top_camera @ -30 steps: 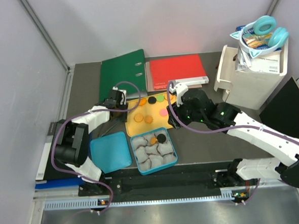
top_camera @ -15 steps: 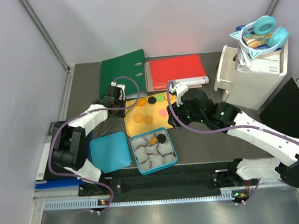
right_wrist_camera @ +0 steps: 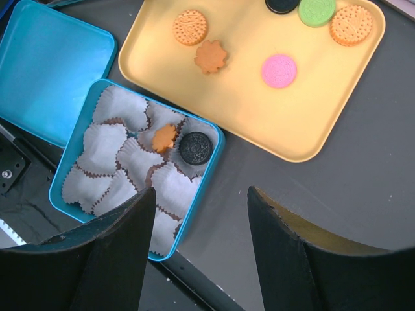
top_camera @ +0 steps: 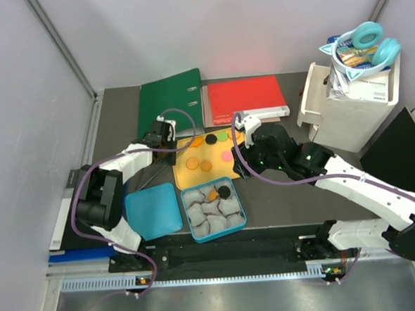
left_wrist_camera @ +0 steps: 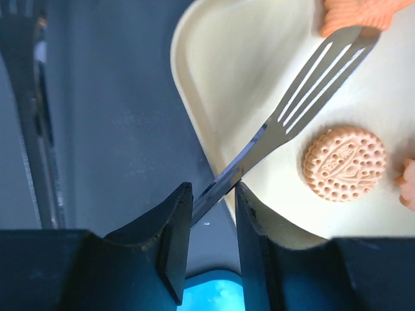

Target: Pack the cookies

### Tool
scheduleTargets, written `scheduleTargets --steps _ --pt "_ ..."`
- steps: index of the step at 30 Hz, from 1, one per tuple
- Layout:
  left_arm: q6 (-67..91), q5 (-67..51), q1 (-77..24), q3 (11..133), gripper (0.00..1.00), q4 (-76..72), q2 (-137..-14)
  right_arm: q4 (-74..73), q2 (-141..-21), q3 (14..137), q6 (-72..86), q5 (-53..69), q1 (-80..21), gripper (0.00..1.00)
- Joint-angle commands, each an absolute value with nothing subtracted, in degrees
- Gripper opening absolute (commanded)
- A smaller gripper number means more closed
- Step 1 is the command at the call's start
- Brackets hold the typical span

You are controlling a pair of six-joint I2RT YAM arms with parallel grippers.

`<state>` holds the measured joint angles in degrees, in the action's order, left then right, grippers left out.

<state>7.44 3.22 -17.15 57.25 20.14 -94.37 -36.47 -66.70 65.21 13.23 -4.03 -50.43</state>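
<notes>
Between the fingers of your left claw, still closing, sits the handle of a slotted metal spatula; its blade reaches ahead over the yellow tray, just beside a round orange cookie. Your right claw gapes wide, holding nothing; below it the teal tin on the bench holds a black cookie and a leaf-shaped orange cookie, while a pink cookie lies ahead on the tray.

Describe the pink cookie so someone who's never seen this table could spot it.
In front of the red folder lies a yellow tray. Near its right edge sits the pink cookie, the only pink disc among orange, green and black ones.
</notes>
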Motion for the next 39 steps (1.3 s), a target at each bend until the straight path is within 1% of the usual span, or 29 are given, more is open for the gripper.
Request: scheduleTargets --steps 1,2,5,6,9,17,27,32,35,39 --pt "8.3 2.0 -17.1 58.4 0.36 17.7 -95.7 -35.5 -65.8 65.5 13.5 -4.4 -49.7 0.59" --pt "8.3 1.9 -17.1 58.4 0.35 17.5 -95.9 -35.4 -65.8 65.4 13.5 -4.4 -49.7 0.59" --pt "8.5 2.4 -17.1 58.8 0.24 17.3 -96.0 -35.3 -65.8 65.1 13.5 -4.5 -49.7 0.59" --pt "8.5 2.3 -17.1 59.1 0.18 17.2 -95.9 -35.2 -65.8 65.1 13.5 -4.6 -49.7 0.59" --pt "8.3 2.3 -17.1 60.4 0.13 17.3 -95.6 -35.2 -65.9 65.2 13.4 -4.5 -49.7 0.59" --pt "8.0 2.2 -17.1 63.5 0.11 19.1 -93.9 -35.1 -66.4 65.6 13.5 -4.3 -49.7 0.59" --pt "7.9 9.7 -17.0 63.6 0.06 23.4 -88.5 -35.0 -66.9 65.7 13.5 -4.3 -49.7 0.59" --pt "7.5 12.0 -16.3 62.6 0.06 25.6 -85.9 -35.0 -67.4 66.0 13.5 -4.0 -49.7 0.59" --pt "8.3 13.1 -14.7 59.7 0.07 25.1 -84.3 -34.8 -67.2 65.9 13.6 -3.8 -49.7 0.59" --pt "9.9 13.3 -12.8 55.7 0.11 23.0 -84.3 -34.8 -67.3 65.9 13.5 -3.4 -49.7 0.59"
